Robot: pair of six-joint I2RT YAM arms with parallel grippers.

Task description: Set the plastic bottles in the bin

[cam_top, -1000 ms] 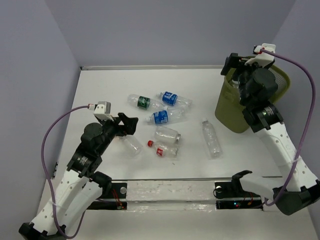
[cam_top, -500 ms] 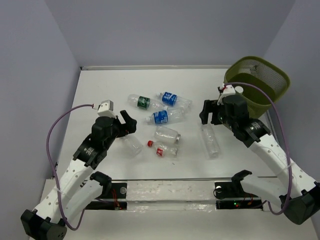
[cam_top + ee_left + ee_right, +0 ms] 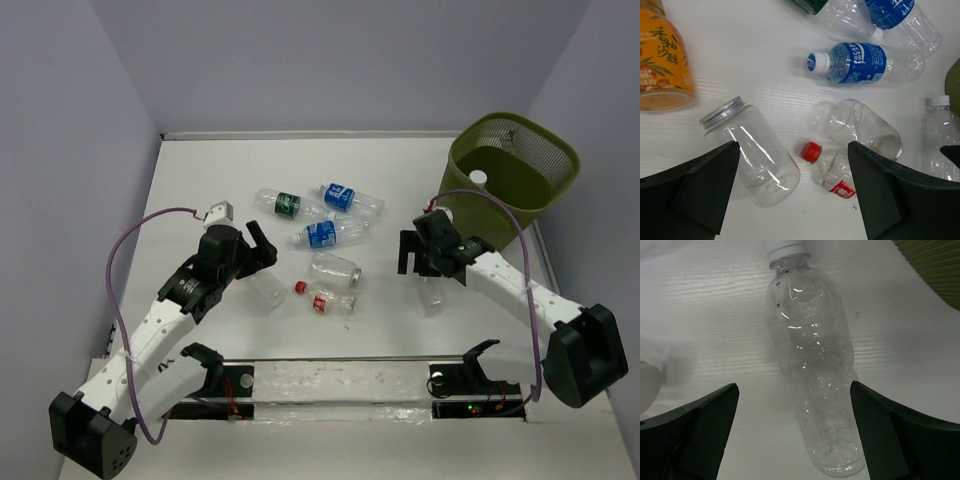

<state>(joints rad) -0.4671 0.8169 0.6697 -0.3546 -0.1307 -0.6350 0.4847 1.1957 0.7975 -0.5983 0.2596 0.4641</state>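
A white table (image 3: pixel 200 170) boxed in by pale lilac walls (image 3: pixel 330 60), seen from above, with several plastic bottles lying on their sides near its middle.

The right gripper (image 3: pixel 424 262) hangs directly over an unlabelled clear bottle (image 3: pixel 815 365) with a white cap. Its two fingers are spread wide and hold nothing. In the wrist view, the bottle lies flat on the table in the gap between the fingers, touching neither. Its long axis runs almost square to the line joining the fingertips, leaning slightly. The cap points ahead, away from the wrist, and the base points back toward it. Set this way, the fingers would likely close across the narrow width of the body, not along its length.

The olive-green mesh bin (image 3: pixel 520 205) stands upright beyond this gripper and off to its right, near but clear of the bottle.

The left gripper (image 3: pixel 792 147) is also spread wide and empty. It hovers over a wide clear bottle with a metal lid (image 3: pixel 752 157), which lies slantwise below it, closer to one finger than the other. This gripper is well apart from the white-capped bottle and from the bin, so the right arm is plainly the nearer to both.
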